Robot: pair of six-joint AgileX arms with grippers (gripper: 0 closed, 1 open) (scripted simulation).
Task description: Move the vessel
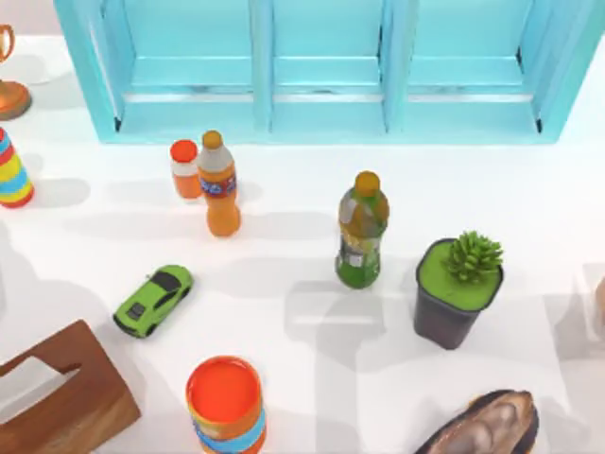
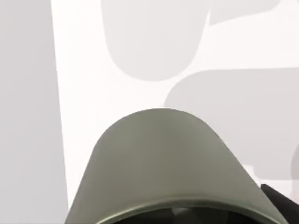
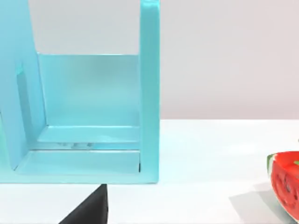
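The vessel, a plain grey cup with a dark inside, sits very close in the left wrist view, its rim nearest the camera and its base pointing away. It hangs above the white table. My left gripper is shut on it, and a dark finger shows beside its rim. A dark part of my right gripper shows in the right wrist view, in front of the blue shelf unit.
The blue shelf unit lines the back. On the table stand an orange bottle, a small orange jar, a green bottle, a potted plant, a green toy car, an orange canister and a wooden box. A watermelon slice lies near the right gripper.
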